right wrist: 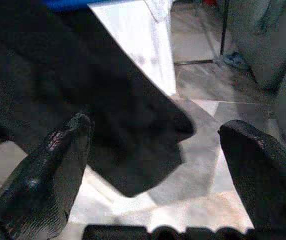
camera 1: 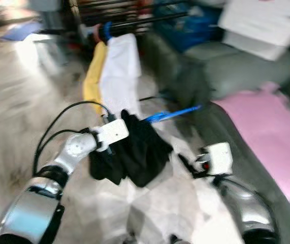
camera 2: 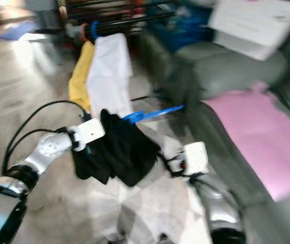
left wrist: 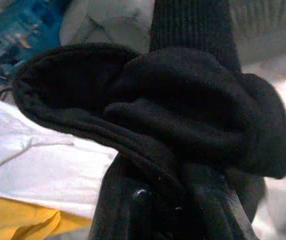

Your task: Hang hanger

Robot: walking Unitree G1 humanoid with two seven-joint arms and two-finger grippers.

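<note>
A black garment (camera 1: 140, 152) hangs on a blue hanger (camera 1: 174, 112) whose arm sticks out to the right. My left gripper (camera 1: 114, 143) is shut on the black garment at its upper left, and in the left wrist view the cloth (left wrist: 183, 110) bunches over the fingers. My right gripper (right wrist: 153, 150) is open just right of the garment's lower edge (right wrist: 132, 165), not touching it. Farther off stands a black clothes rail (camera 1: 134, 23) with a white garment (camera 1: 119, 71) and a yellow one (camera 1: 93, 76) hanging on it.
A grey sofa (camera 1: 246, 71) runs along the right with a pink cloth (camera 1: 266, 132) spread on it and a white box (camera 1: 266, 23) above. Pale tiled floor (camera 1: 28, 107) lies to the left. The head views are blurred.
</note>
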